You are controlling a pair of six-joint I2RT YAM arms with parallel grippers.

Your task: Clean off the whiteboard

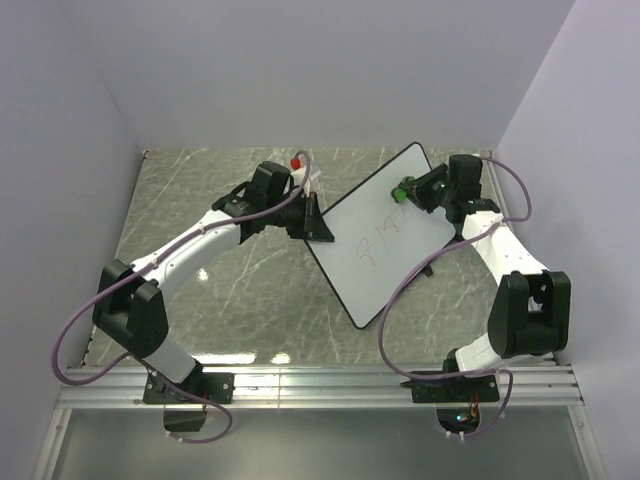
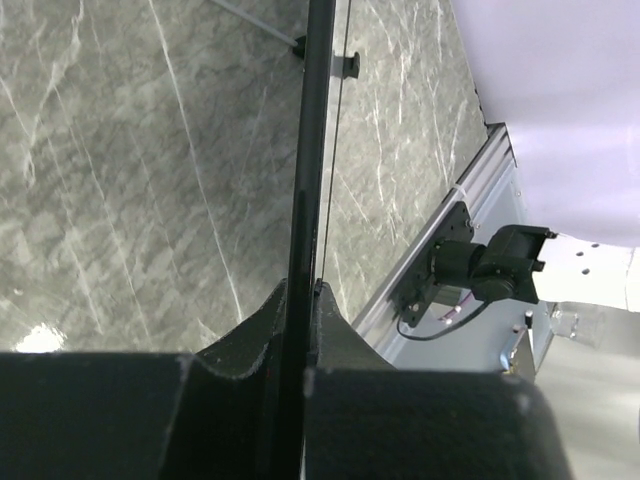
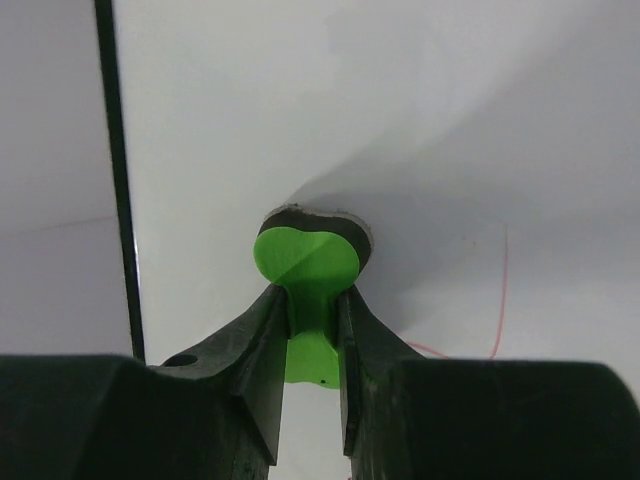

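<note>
The left gripper (image 1: 312,220) is clamping the whiteboard (image 1: 385,240) by its left rim, seemingly tilted over the table (image 1: 230,290), while the right gripper (image 3: 312,300) is pinching a green eraser (image 3: 305,262) against its far end.

Lab test cell: plain walls (image 1: 300,70), marble tabletop (image 1: 235,300), aluminium rail (image 1: 320,386).

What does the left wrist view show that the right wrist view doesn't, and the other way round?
Only the left wrist: the left gripper clamped on the whiteboard's black edge, marble table behind. Only the right wrist: the right gripper holding the green eraser against the white face, near thin red marks. Both: the whiteboard.
</note>
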